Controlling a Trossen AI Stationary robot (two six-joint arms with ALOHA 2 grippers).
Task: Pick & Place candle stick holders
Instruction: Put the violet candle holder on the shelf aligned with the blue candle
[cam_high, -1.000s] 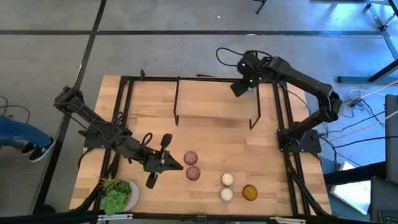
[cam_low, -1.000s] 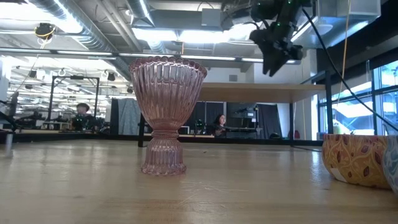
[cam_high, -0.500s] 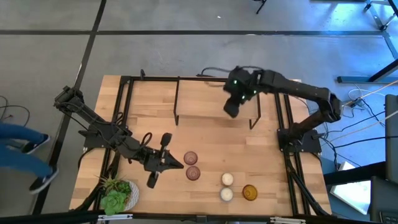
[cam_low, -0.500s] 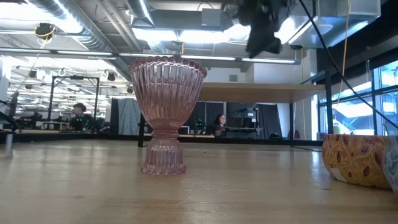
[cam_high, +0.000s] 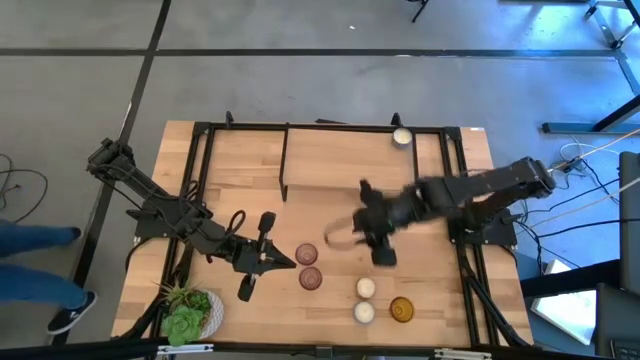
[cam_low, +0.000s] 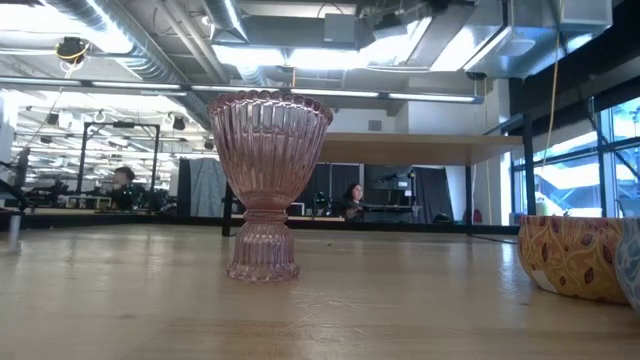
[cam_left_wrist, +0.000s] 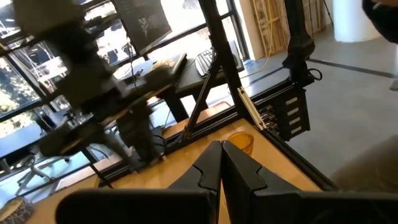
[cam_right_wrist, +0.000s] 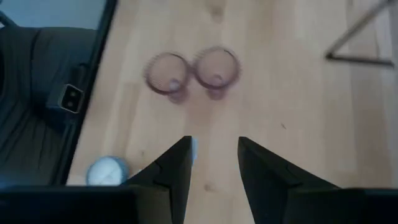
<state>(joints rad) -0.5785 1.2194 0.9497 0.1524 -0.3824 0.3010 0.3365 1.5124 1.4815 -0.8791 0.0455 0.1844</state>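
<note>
Two pinkish-purple glass cups (cam_high: 306, 255) (cam_high: 311, 277) stand upright on the table near the middle; they also show in the right wrist view (cam_right_wrist: 165, 78) (cam_right_wrist: 217, 65). Two whitish cups (cam_high: 366, 288) (cam_high: 364, 311) and an amber cup (cam_high: 401, 310) stand near the near edge. A third whitish cup (cam_high: 402, 137) stands at the far edge. My right gripper (cam_high: 380, 248) hangs over the table's middle, open and empty (cam_right_wrist: 214, 155), blurred by motion. My left gripper (cam_high: 272, 262) is shut and empty, just left of the pink cups.
A black frame (cam_high: 285, 160) stands on the far half of the table. A green plant in a white pot (cam_high: 190, 312) sits at the near left corner. In the low view a pink cup (cam_low: 265, 185) stands close and the amber cup (cam_low: 572, 255) at right.
My right gripper has swung from the table's far right corner toward the near edge and the middle, to a spot beside the pink cups, and has left the low view. The whitish cup at the far edge, where the gripper was, now shows uncovered.
</note>
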